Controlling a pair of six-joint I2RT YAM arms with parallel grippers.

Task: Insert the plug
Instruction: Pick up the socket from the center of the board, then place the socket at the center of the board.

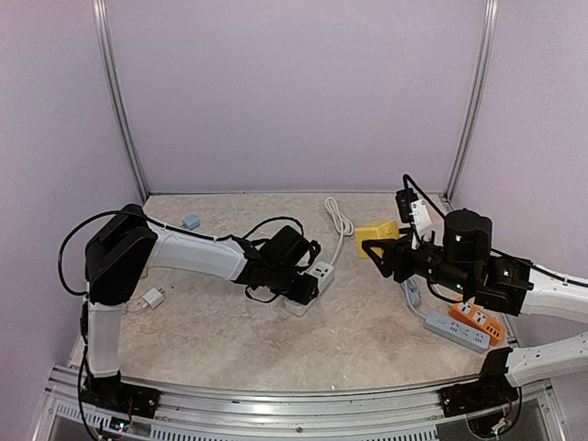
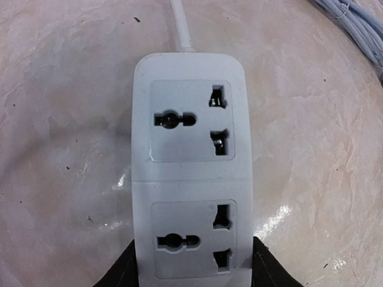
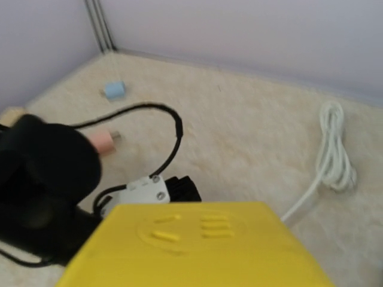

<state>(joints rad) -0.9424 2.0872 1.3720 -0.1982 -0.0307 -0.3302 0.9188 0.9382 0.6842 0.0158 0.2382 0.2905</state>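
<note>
On the beige table (image 1: 367, 354) we count three power strips (image 1: 455, 331): the left gripper (image 1: 303, 285) clamps the white strip (image 2: 191, 173) at centre, the right gripper (image 1: 375, 246) holds one yellow plug (image 1: 378, 230) aloft nearer the right edge.

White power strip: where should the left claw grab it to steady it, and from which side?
Across its narrow width at the end away from the cord, coming from above. The white power strip lies flat with straight, parallel long sides, and a side pinch there likely leaves both sockets free for the yellow plug.
</note>
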